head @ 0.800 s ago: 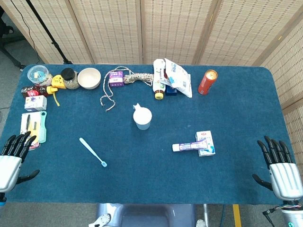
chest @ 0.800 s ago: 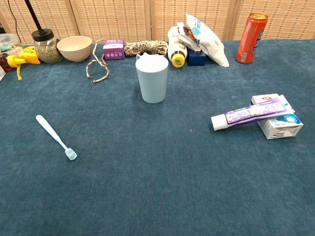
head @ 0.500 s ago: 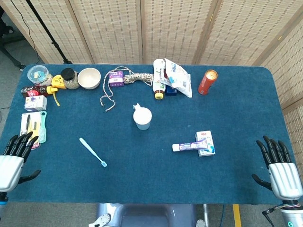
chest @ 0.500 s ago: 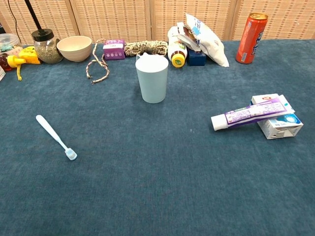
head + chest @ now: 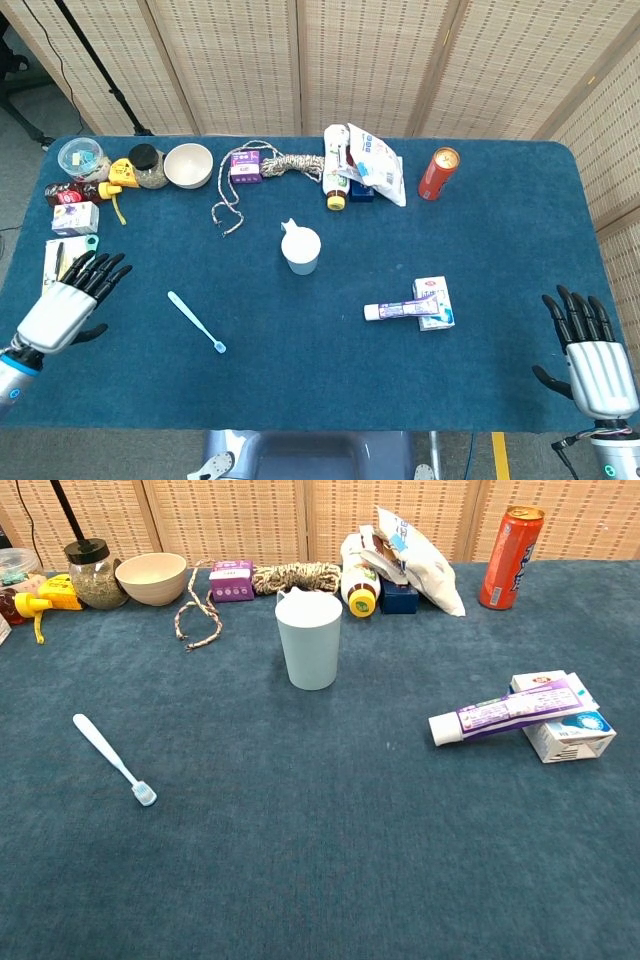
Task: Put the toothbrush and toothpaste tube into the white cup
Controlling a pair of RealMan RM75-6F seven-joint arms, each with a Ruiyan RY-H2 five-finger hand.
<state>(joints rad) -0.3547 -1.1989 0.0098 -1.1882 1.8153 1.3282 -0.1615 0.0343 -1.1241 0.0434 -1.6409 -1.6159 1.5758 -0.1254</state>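
Both hands empty, fingers spread: left hand (image 5: 68, 307) at tabletop's near-left edge, right hand (image 5: 592, 360) near-right corner. Toothbrush (image 5: 196, 321) near-left, toothpaste tube (image 5: 404, 309) right, propped on box (image 5: 437, 298); white cup (image 5: 301, 249) centre. Likely first pick: left hand takes toothbrush.

Both the left hand (image 5: 68, 303) and right hand (image 5: 593, 355) have silver-white ridged backs and black fingers.

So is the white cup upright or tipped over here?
Upright. The white cup stands on its base on the table, open rim facing up, something small and white sticking out.
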